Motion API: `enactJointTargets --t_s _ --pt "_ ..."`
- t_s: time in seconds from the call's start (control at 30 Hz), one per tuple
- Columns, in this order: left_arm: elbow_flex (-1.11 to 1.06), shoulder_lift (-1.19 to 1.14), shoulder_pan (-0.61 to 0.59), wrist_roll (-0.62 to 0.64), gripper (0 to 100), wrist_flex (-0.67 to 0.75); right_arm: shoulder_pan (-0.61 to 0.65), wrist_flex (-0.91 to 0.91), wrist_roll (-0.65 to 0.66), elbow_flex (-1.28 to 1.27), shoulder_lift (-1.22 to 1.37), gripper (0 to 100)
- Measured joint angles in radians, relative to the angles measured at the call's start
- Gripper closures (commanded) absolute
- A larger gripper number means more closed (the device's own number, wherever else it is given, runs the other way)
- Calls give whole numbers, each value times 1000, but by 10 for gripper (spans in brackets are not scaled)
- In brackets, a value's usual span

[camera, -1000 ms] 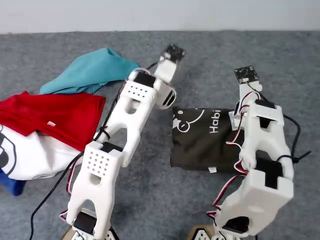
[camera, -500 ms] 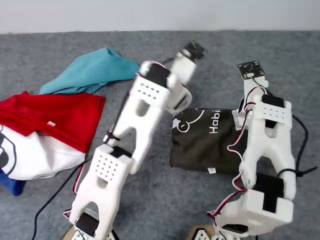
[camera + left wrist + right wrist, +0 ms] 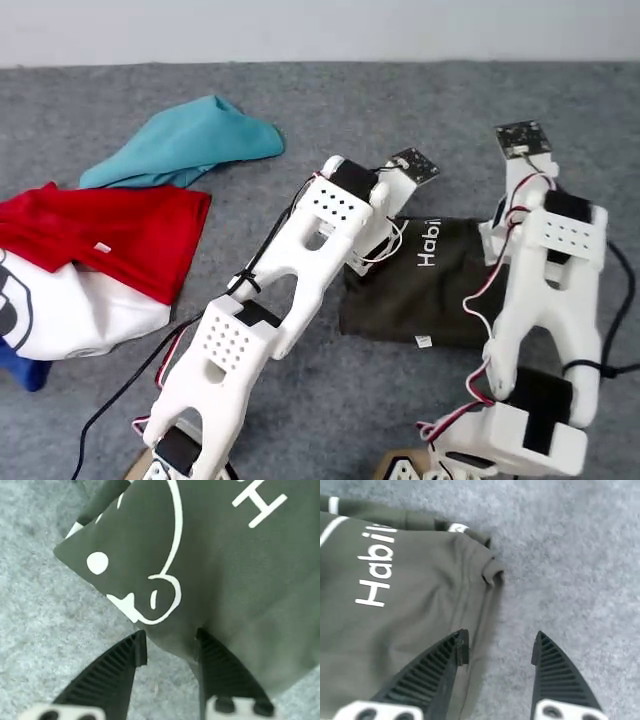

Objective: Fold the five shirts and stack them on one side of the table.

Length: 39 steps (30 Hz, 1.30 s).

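Between the left fingers [image 3: 115, 670], which were spread apart, an edge of the folded dark shirt [image 3: 225, 570] was seen lying flat on the grey surface [image 3: 40, 605]. A white line drawing [image 3: 150, 597] was printed on the cloth just ahead of those fingers. White lettering [image 3: 375, 575] was printed ahead of the right fingers [image 3: 435, 670], which were also spread. One of them was over the shirt's border and the other over bare surface. A small white label [image 3: 457, 528] was sewn at the near edge. Well apart from both pairs of fingers, a teal shirt [image 3: 190, 140], a red shirt [image 3: 120, 235], a white shirt [image 3: 70, 305] and a blue shirt [image 3: 20, 370] were left unfolded.
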<state>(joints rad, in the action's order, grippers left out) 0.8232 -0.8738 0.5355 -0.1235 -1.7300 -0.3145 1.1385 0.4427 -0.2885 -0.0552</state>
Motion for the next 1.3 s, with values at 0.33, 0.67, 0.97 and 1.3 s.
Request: enactJointTargets --t_s 0.33,0.67,0.97,1.3 --pt "66 0 -6 0 844 -2 31 18 -20 0 60 785" --pt "176 0 -6 0 844 -2 41 -29 -58 0 293 786" --pt "178 0 -8 0 844 -3 121 -43 6 21 373 967" --pt "178 0 -11 0 844 -3 169 -43 51 38 374 988"
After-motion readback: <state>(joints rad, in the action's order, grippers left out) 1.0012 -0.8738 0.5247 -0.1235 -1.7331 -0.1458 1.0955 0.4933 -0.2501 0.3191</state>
